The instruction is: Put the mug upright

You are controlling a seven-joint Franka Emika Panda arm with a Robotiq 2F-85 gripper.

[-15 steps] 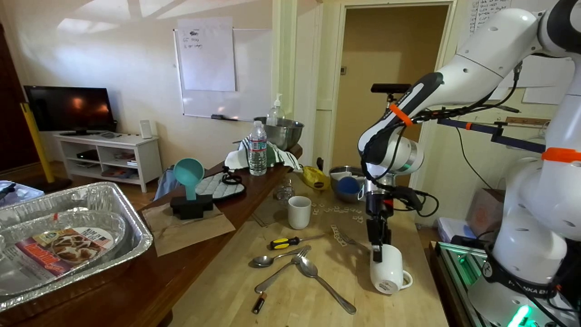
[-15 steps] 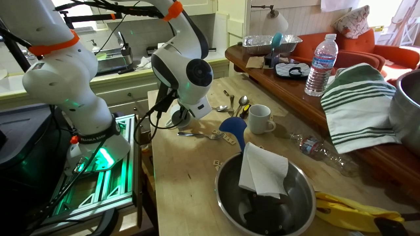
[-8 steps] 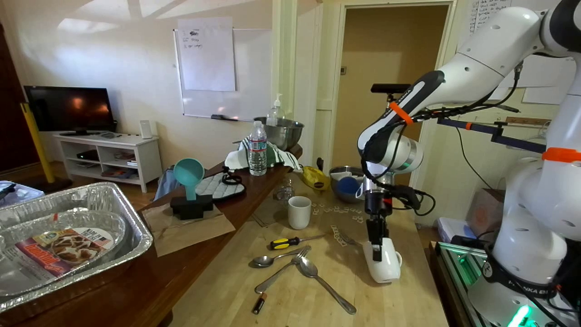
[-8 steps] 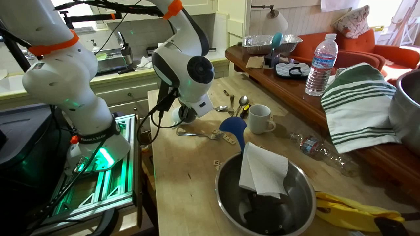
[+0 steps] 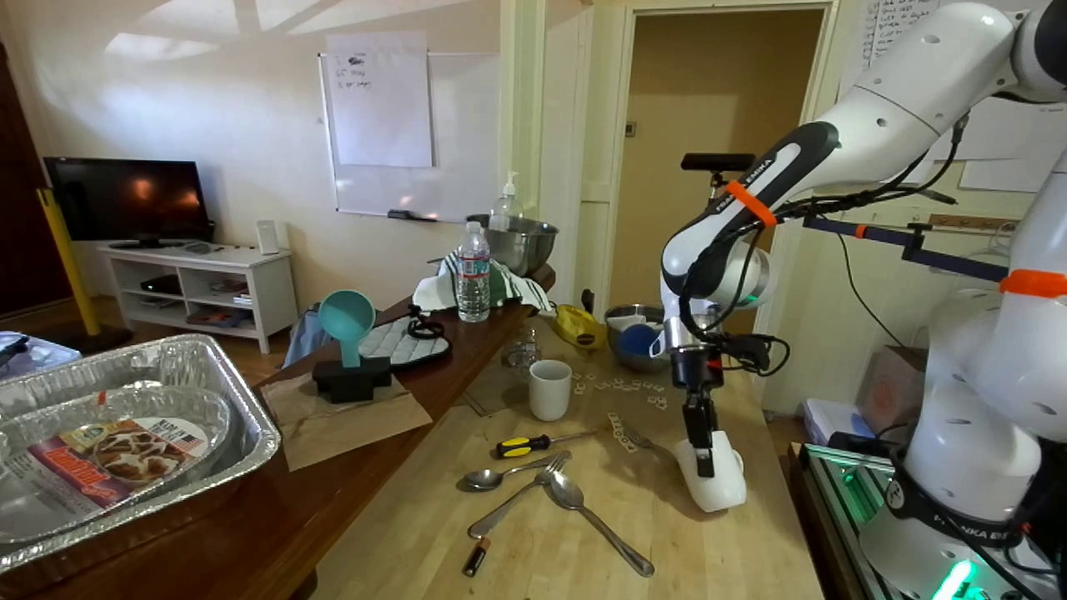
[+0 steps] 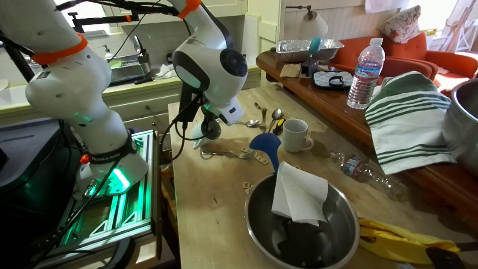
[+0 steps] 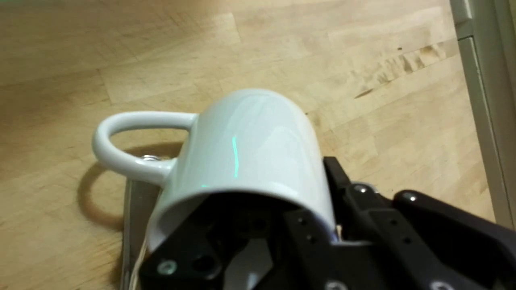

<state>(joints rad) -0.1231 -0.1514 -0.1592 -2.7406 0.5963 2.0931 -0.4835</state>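
Gripper (image 5: 707, 461) clamps the wall of the tilted mug (image 7: 258, 141); table edge (image 5: 788, 517) near; spoons (image 5: 565, 492) apart.

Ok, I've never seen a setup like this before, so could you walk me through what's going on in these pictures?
The big white machine is a robot arm; the black part at its end is its claw, which does the grasping. Two pictures come from cameras outside the robot, looking at the scene from different places; the close-up comes from a camera on its wrist. On the wooden table lie spoons, forks, a screwdriver and letter tiles. A second white cup stands upright there, and a metal bowl holds white paper. The claw grips a white mug by its wall near the rim. The mug is tilted, its open end toward the claw; whether its base touches the table, I can't tell.
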